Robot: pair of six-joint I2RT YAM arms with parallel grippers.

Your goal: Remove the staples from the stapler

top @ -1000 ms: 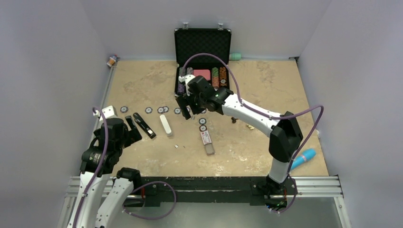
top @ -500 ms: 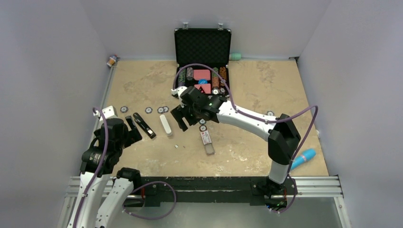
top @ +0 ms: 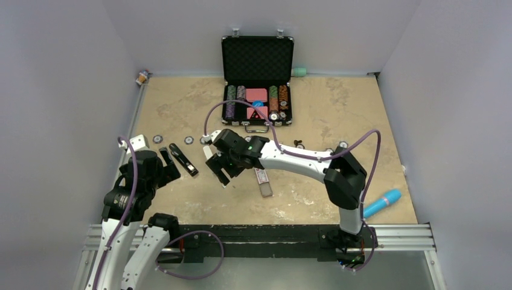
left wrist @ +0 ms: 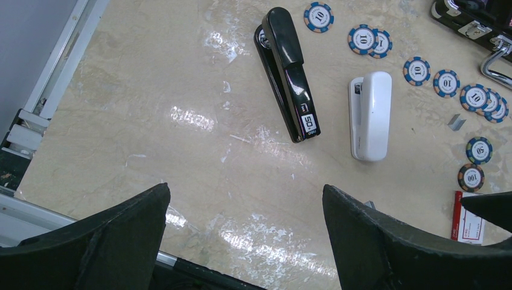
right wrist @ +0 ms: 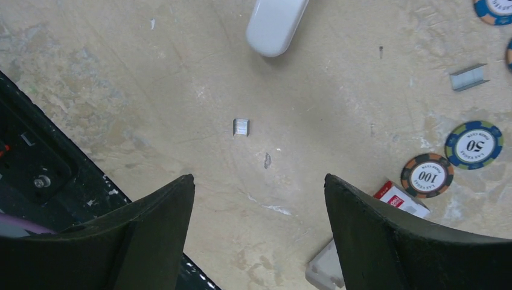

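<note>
My left claw (left wrist: pixel 244 193) hangs high over the left side of the table (left wrist: pixel 151 121), fingers apart and empty. My right claw (right wrist: pixel 258 181), likewise spread around nothing, hovers over 1 loose bit of the staples (right wrist: pixel 241 127) — a 2nd strip (right wrist: pixel 469 77) lies farther off. Beyond, the black stapler (left wrist: pixel 290 78) lies shut beside the white one (left wrist: pixel 370 115), ungripped — I judge the unloading barely begun, if at all.
</note>
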